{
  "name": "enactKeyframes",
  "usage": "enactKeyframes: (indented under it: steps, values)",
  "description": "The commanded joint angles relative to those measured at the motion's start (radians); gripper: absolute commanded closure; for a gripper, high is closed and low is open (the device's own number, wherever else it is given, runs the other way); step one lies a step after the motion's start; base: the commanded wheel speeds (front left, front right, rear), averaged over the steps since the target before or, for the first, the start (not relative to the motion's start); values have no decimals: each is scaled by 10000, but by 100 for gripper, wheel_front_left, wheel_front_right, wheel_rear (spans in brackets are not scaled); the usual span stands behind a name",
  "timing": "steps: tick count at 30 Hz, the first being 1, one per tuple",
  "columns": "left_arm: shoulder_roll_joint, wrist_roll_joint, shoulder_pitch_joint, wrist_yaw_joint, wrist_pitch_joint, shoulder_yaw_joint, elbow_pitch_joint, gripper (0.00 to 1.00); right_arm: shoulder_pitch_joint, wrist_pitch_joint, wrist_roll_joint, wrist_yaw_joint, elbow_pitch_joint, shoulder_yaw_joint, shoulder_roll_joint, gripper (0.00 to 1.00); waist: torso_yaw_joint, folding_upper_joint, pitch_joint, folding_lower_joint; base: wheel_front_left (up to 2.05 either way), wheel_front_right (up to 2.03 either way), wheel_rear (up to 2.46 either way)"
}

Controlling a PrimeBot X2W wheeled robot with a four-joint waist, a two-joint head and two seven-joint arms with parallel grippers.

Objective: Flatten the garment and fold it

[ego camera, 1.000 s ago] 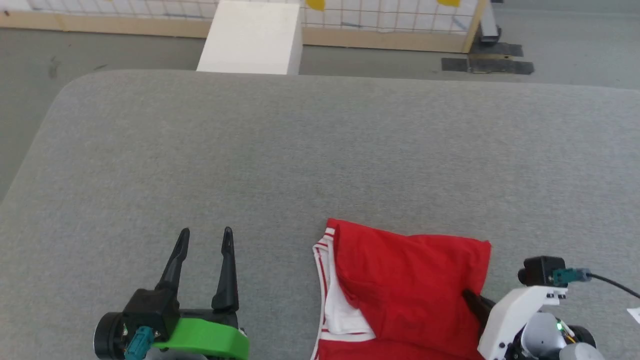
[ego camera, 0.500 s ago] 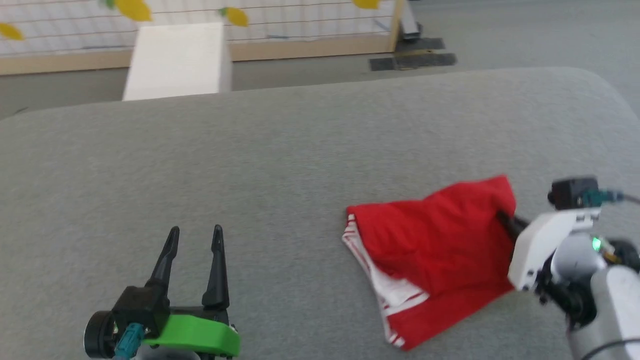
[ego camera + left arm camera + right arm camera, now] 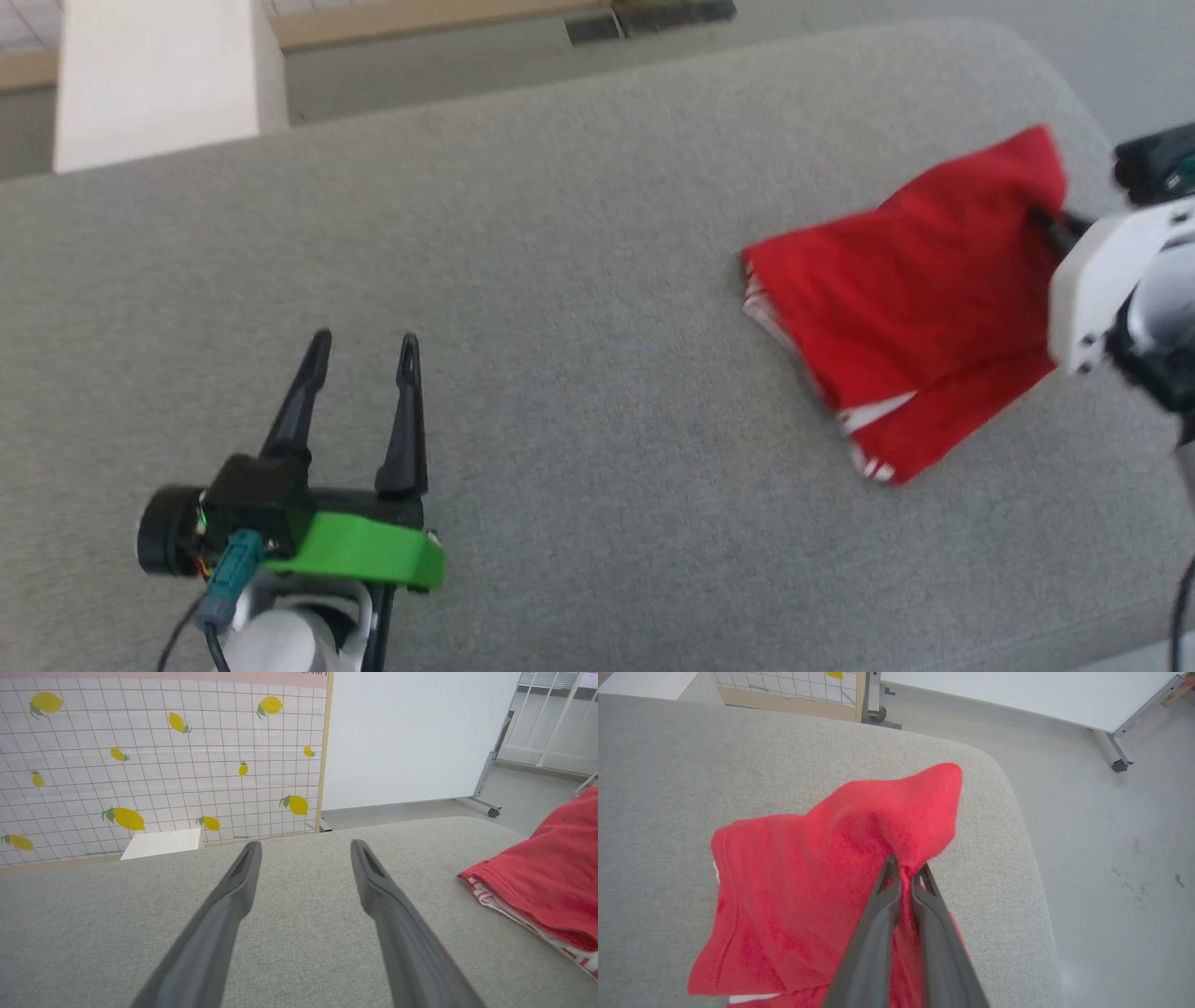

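Where the grey cloth-covered worktop (image 3: 579, 233) lies closest to the robot, the left pincer (image 3: 364, 338) hovers over bare fabric. Its two dark fingers are spread wide with nothing between them, and they point toward the far edge. A green bracket (image 3: 359, 560) sits just behind those fingers.

Well apart from it, off to the robot's right, the garment (image 3: 915, 280) rests on the worktop near the rounded right-hand corner. It is a doubled-over red bundle with the plain red side up. A sliver of white and some red-white striped trim peek out along its lower and left edges. No lettering shows from where I stand.

The right pincer (image 3: 906, 870) is nipped tight on a fold at the garment's right side. The cloth there is drawn up into a soft peak between the narrow fingers, while the rest of the shirt sags onto the worktop.

Past the corner the grey floor (image 3: 1111, 858) drops away. Beyond the far edge stands a white block (image 3: 159, 84). Behind it are a lemon-patterned panel (image 3: 163, 765) and a plain white board (image 3: 411, 737).
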Motion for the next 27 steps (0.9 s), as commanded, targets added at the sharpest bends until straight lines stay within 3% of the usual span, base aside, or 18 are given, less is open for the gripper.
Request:
enactKeyframes:
  steps: [1, 6, 12, 20, 27]
  values:
    - [111, 183, -265, 55, 66, 15, -101, 0, -329, -182, 45, -15, 115, 84, -182, 100, -454, -1, 947, 0, 0, 0, 0]
    - [349, 588, -885, 159, 374, 56, -577, 0, -1036, -685, 105, -15, 623, 230, -1022, 100, -450, -1, 1920, 0, 0, 0, 0]
    - [744, 1221, -1715, 233, 895, 79, -1226, 0, -1756, -1375, -56, -15, 1532, -340, -2053, 100, -258, -1, 3131, 0, 0, 0, 0]
    - [913, 1755, -2370, 343, 1004, 101, -1764, 0, -2191, -2046, -848, -15, 2492, -1322, -2372, 100, -26, -1, 4136, 0, 0, 0, 0]
    - [733, 1620, -2305, 652, 1140, 260, -1784, 0, -2449, -2414, -1528, -15, 3384, -1971, -2104, 100, 72, -1, 4456, 0, 0, 0, 0]
